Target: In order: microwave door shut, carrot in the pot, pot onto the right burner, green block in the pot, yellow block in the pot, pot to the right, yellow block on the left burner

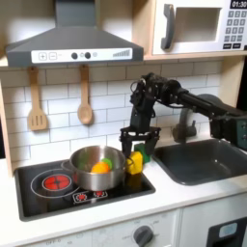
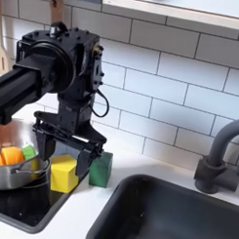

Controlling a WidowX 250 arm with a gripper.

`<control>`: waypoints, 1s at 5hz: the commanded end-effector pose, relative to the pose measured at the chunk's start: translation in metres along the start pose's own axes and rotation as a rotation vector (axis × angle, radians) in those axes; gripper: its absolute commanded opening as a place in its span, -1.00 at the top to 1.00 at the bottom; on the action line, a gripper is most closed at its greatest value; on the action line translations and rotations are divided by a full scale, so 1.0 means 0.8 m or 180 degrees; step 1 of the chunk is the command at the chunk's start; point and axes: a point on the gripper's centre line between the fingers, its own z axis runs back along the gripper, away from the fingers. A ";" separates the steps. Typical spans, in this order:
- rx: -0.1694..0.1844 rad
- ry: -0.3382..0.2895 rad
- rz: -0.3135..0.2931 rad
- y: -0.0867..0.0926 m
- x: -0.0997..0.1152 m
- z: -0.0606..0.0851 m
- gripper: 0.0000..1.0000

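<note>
First exterior view: microwave door (image 1: 196,27) closed. Pot (image 1: 96,167) sits on the black cooktop, over the burner nearer the first exterior view's right; the carrot (image 1: 99,168) shows as orange inside it. Gripper (image 1: 136,152) hangs just beside the pot's rim, over the yellow block (image 1: 135,163). Left burner (image 1: 56,179) bare. Two wooden utensils (image 1: 37,100) on the wall, sink (image 1: 204,160) at the first exterior view's right; neither in the way.

Second exterior view: jaws spread, one finger either side of the yellow block (image 2: 64,173), not pinching it. Green block (image 2: 101,169) stands on the desk touching or just beside the yellow one, partly behind a finger. Pot (image 2: 14,174) holds orange and something green, which I cannot identify.

Judgement: door, carrot and pot slide look done; a block step is in hand. Next move: lower, close on one block alone, lift clear of the rim. Risk: the neighbouring block being nudged, or a finger catching the pot wall.
</note>
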 end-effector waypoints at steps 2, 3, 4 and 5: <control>0.0000 -0.0093 -0.0292 -0.011 0.012 -0.004 -1.00; -0.0001 -0.0080 -0.0318 -0.010 0.009 -0.010 -1.00; 0.0025 -0.0069 -0.0363 -0.003 0.007 -0.016 -1.00; 0.0018 -0.0094 -0.0410 0.000 0.005 -0.014 -1.00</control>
